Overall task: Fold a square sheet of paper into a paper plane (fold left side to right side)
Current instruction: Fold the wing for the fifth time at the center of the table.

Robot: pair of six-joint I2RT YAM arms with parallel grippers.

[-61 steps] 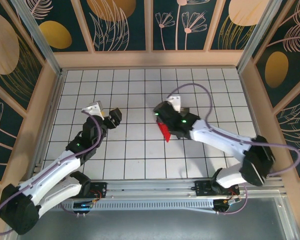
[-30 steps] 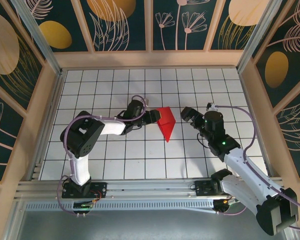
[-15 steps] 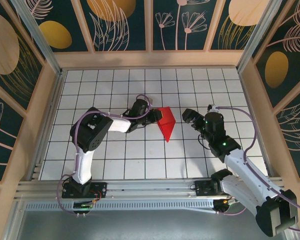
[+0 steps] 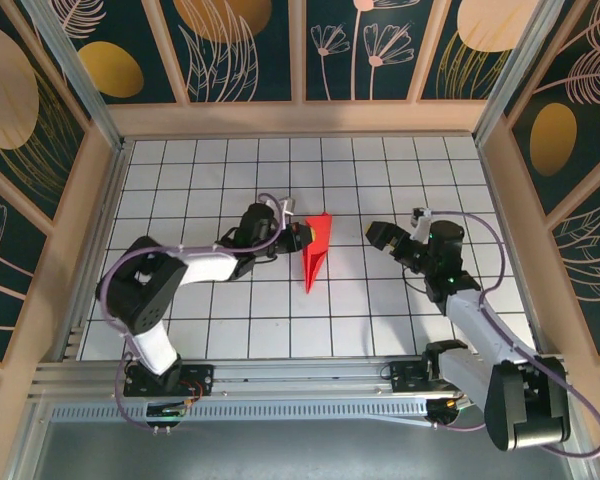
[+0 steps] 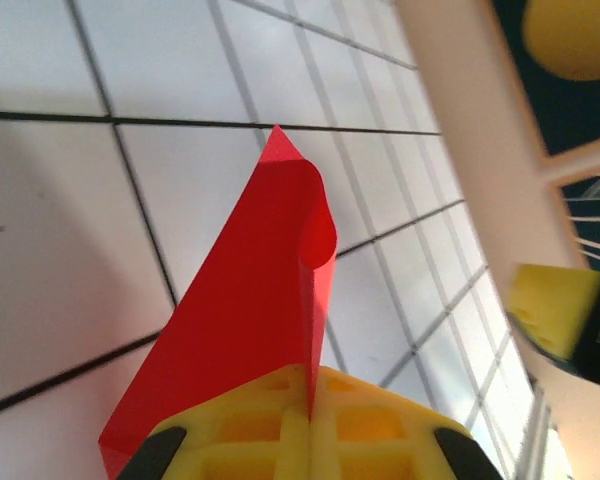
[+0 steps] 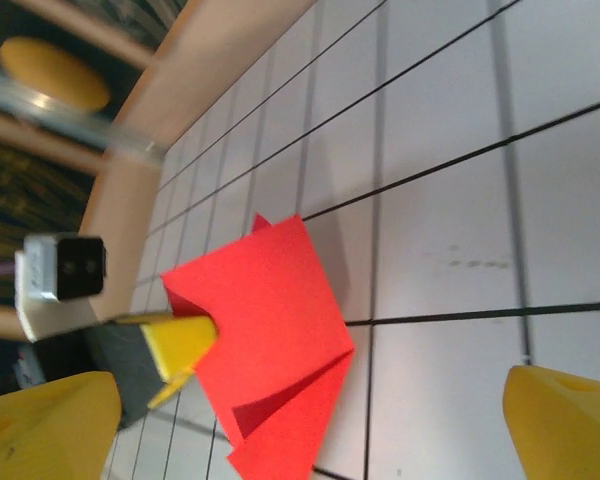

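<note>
Currently, the left gripper [image 4: 298, 236] is closed, its yellow fingers [image 5: 260, 432] clamped on one edge of the folded red sheet of paper [image 4: 317, 250] near the middle of the table [image 4: 230, 322], while the right gripper [image 4: 379, 236] stands wide open nearby, without contact.

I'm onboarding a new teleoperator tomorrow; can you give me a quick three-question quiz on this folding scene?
1. True or false: the jaws of the left gripper are shut on the red paper.
2. The jaws of the right gripper are: A) shut on the paper; B) open, apart from the paper; C) shut, empty.
3. Fill in: in the top view, the paper's narrow tip points toward the ___ edge of the table.
Key: 1 true; 2 B; 3 near.
</note>
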